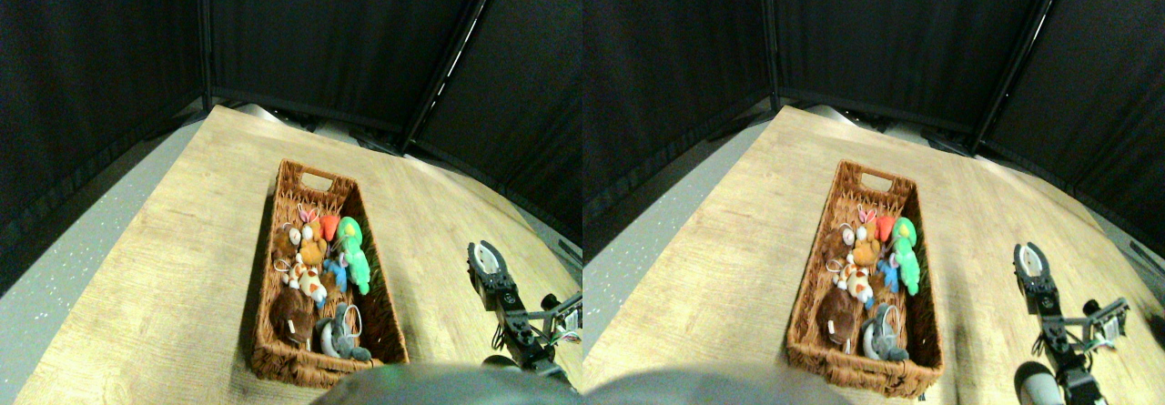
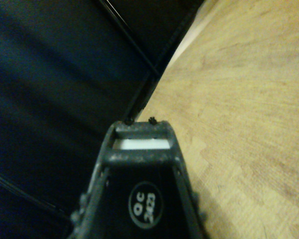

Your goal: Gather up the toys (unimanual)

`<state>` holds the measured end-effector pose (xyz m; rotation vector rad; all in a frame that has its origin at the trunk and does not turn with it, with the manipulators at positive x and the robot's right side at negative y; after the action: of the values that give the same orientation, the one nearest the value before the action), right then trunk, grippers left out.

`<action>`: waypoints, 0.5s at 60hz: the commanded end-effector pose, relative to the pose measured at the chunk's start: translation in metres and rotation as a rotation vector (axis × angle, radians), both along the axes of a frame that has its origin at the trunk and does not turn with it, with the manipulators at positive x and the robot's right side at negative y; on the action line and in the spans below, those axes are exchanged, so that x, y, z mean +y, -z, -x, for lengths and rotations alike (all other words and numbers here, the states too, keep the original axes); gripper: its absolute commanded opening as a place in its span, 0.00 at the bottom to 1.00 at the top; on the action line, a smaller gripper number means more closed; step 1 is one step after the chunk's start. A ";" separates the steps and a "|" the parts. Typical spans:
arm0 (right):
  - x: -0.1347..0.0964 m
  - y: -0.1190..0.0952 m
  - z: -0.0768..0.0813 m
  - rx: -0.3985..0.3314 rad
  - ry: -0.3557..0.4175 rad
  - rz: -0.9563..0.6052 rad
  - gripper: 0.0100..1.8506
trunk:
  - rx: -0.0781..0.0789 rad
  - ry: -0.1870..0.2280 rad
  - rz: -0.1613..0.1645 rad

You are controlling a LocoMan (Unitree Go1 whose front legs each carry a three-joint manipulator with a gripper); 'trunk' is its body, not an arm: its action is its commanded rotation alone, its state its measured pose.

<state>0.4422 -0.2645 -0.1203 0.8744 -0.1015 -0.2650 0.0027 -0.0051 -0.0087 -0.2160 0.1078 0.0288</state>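
- One long brown wicker basket (image 1: 373, 328) lay on the wooden floor (image 1: 164, 278), with a cut-out handle at its far end.
- All the toys in sight sat inside the basket, packed close and touching one another. No toy lay on the floor.
- About seven toys could be counted, though some were hard to tell apart.
- One green plush toy (image 1: 353, 252) lay along the right wall of the basket.
- One red plush toy (image 1: 329, 226) sat at the far end of the pile, beside the green one.
- One small blue plush toy (image 1: 336, 274) lay in the middle.
- One white-orange plush toy (image 1: 309, 282) lay just left of the blue one.
- One light brown plush toy (image 1: 312, 252) sat beyond it, and one dark brown plush toy (image 1: 293, 317) lay at the near left.
- One grey plush toy (image 1: 337, 339) lay at the near end.
- One right gripper (image 1: 485, 258) was over the bare floor, well apart from the basket and to its right. Whether its jaws were spread or pressed together could not be told.
- The stereo pair view showed the basket and the toys. The wrist view showed none of them, only the dark jaw frame, bare wood floor and black curtain (image 2: 55, 79).
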 end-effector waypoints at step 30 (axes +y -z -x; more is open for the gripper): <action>0.006 0.020 -0.001 -0.072 -0.060 -0.091 0.03 | -0.024 0.004 0.007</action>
<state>0.4423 -0.2593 -0.1423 0.9677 -0.1026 -0.2134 0.0016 -0.0044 -0.0079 -0.2050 0.1023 0.0235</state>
